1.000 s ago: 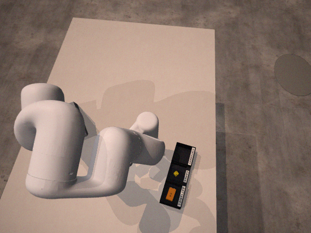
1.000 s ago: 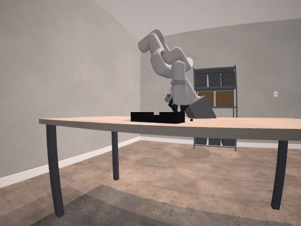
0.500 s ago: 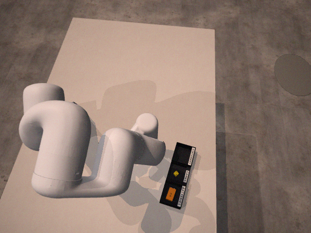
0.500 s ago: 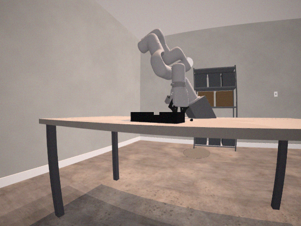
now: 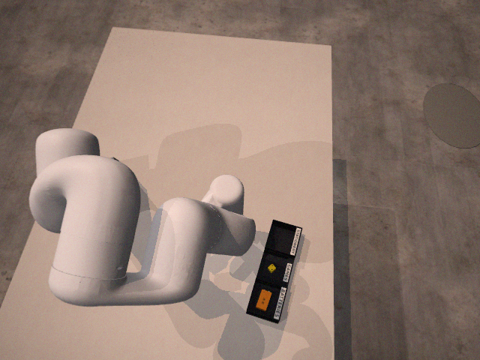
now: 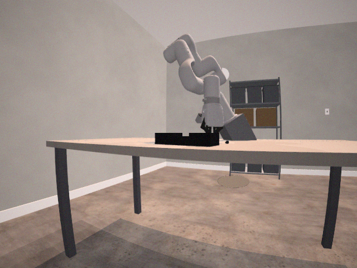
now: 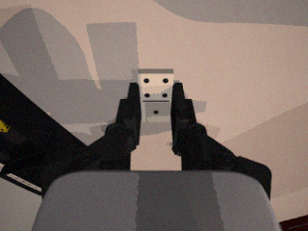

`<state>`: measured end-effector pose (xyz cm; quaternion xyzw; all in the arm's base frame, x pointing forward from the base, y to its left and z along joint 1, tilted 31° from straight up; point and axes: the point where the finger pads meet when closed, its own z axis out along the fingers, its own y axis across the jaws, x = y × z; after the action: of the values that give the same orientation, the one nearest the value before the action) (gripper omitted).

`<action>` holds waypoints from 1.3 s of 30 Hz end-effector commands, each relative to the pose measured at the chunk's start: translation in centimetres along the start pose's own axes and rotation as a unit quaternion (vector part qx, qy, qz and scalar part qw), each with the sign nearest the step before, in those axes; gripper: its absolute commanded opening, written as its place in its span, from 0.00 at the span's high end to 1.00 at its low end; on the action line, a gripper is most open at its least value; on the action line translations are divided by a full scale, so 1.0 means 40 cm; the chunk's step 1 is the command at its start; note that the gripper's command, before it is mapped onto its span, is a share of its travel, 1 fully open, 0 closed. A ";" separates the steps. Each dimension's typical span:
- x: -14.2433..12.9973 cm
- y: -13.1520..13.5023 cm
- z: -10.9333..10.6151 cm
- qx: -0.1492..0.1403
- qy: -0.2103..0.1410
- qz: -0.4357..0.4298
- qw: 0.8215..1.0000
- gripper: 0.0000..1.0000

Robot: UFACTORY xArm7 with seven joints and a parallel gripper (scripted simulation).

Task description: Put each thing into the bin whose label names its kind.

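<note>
A pale counter (image 5: 217, 97) on dark legs carries everything. Behind it, against the far wall, stands a metal shelf unit (image 6: 279, 97) with grey and brown boxes.

The white arm (image 5: 97, 217) bends low over the near right part of the counter, its last link pointing straight down just beside the row of bins. In the exterior view its grey base (image 6: 239, 131) sits on the counter behind the bins.

Three black bins (image 5: 276, 271) stand joined in a row near the counter's right edge, each with a white label on its outer side. The far bin (image 5: 282, 240), labelled STATIONERY, shows only its dark floor. The middle bin, labelled GAMES, holds a small yellow die (image 5: 271, 268). The near bin, labelled BATTERIES, holds an orange battery (image 5: 262, 298) lying flat.

The end effector (image 7: 156, 115) is down at the counter beside the bins, and its two dark fingers have closed narrow on a white domino (image 7: 156, 92). The domino lies on the counter with its far half, showing four dark pips, poking out beyond the fingertips. Its near half sits between the pads. From the top view the arm hides both the domino and the end effector.
</note>
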<state>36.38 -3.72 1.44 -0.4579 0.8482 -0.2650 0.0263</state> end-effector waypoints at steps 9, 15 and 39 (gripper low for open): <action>-0.002 -0.001 -0.001 0.001 -0.001 0.000 1.000 1.00; -0.002 -0.001 -0.001 0.001 -0.001 0.000 1.000 1.00; -0.002 -0.001 -0.143 0.001 -0.001 0.000 1.000 1.00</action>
<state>35.21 -1.96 4.86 -0.4581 0.8478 -0.2655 0.0280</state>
